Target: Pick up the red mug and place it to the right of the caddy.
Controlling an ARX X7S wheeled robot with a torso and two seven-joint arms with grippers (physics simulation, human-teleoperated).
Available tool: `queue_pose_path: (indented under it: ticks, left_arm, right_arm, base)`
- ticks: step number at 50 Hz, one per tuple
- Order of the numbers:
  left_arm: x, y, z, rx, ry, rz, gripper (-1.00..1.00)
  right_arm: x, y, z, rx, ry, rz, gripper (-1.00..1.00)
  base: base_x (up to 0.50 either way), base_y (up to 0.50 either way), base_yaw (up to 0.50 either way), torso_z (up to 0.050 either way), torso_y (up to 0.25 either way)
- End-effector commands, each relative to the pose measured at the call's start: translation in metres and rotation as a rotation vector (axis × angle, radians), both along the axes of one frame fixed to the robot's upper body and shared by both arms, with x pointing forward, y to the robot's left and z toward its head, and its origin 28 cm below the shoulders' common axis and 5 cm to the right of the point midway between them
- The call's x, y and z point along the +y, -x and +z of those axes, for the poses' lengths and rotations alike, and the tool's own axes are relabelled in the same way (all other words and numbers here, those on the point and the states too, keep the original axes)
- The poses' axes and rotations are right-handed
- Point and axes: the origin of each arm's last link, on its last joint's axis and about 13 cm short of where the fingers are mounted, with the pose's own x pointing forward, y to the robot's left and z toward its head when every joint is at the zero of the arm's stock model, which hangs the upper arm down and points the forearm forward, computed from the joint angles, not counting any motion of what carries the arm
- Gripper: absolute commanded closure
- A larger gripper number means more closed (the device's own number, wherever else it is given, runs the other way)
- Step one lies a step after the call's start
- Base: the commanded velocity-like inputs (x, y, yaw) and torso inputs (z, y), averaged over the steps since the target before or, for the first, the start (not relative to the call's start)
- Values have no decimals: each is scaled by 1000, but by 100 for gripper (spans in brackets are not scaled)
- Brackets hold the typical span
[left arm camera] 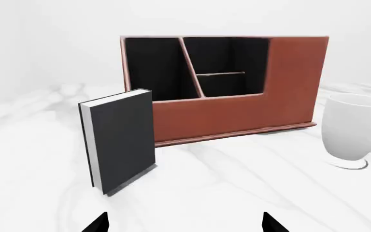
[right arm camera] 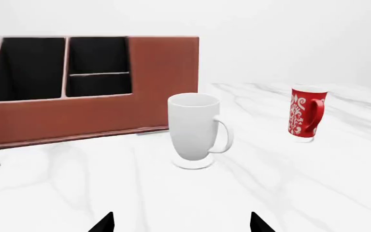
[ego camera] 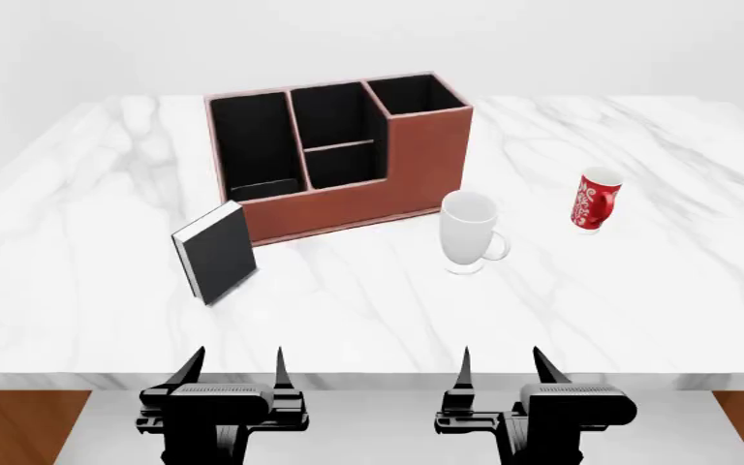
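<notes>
Head view: we held both claws, left and right, open and empty; the mug stood upright, well ahead-right of our right claw, caddy to its left

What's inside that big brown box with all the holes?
The caddy shows only black lining in its compartments, and nothing can be seen stored there. The taller compartment's floor is hidden by its own walls, so something low in there could go unseen.

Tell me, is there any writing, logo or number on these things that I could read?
None can be read.
The red mug bears white swirling ornament, not letters.
The book has a plain dark cover.
The white mug and the caddy are unmarked.
</notes>
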Motion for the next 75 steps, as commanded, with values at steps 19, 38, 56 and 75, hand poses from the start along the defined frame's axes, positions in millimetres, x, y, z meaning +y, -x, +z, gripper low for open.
queue_pose_path:
  ticks: [19, 38, 56, 75]
  left_arm:
    - [-1, -2, -4, 9, -16, -29, -100]
    - [-2, -2, -4, -2, -32, -27, -100]
    - [-2, -25, 102, -69, -51, -92, -100]
    - [-4, -67, 216, -227, -53, -84, -100]
  right_arm:
    - [2, -1, -1, 48, -11, 31, -100]
    - [1, -1, -1, 63, -2, 20, -100]
    - [-8, -18, 60, 84, -72, 57, -100]
    - [-21, -47, 107, 51, -2, 3, -100]
  base:
    - [0, -178, 0, 0, 0]
    - [4, -500, 0, 0, 0]
    - [7, -346, 0, 0, 0]
    - [291, 0, 0, 0, 0]
